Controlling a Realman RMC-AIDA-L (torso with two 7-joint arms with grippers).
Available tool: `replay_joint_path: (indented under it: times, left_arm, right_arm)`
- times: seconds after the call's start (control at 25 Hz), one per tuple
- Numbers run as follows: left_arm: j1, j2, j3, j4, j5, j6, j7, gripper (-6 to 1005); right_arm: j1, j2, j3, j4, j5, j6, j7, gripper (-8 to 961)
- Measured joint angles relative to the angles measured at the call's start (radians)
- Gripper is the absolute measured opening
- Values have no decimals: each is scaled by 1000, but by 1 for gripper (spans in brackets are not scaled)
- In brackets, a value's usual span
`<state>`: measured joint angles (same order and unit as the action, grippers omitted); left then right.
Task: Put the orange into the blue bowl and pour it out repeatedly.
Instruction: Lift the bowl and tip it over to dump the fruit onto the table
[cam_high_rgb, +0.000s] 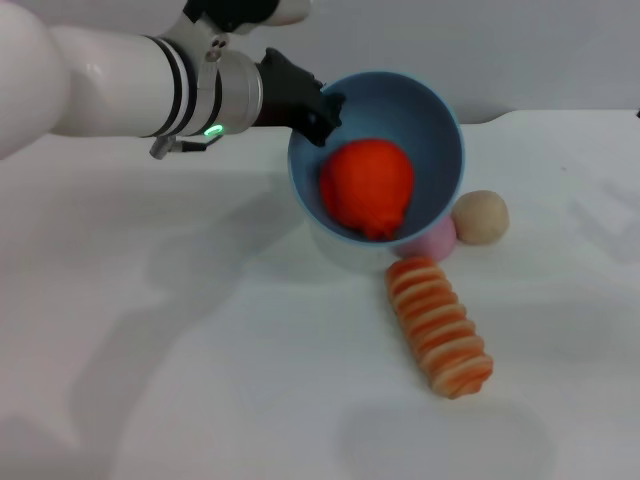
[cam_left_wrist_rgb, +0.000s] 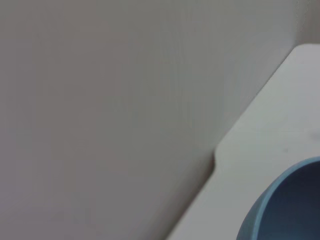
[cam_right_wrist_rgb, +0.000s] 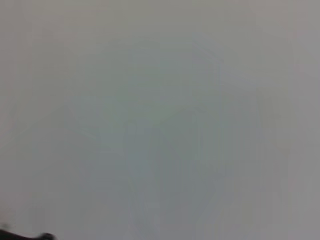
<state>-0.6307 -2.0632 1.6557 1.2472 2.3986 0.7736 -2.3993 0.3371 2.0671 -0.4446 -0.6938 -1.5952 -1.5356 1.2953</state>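
We tip blue bowl (cam_high_rgb: 430, 120) near desk's far edge, left gripper (cam_high_rgb: 325, 112) jaws clenched on slick rim; soft orange (cam_high_rgb: 367, 187) rolls easily.

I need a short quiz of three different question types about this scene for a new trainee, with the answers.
1. True or false: the orange lies inside the blue bowl.
2. Which gripper holds the tilted bowl by its rim? A) left gripper B) right gripper C) neither
3. Fill in: the striped roll lies on the table, nearer the camera than the ____ ball.

Key: 1 true; 2 A; 3 tan. The right gripper is not visible in the head view.
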Motion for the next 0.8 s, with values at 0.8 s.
replay_joint_path:
  times: [0.8]
  left_arm:
    - [254,-5,303,153,400,-449,32,-1]
  right_arm:
    - [2,2,88,222,161,160,-260,687]
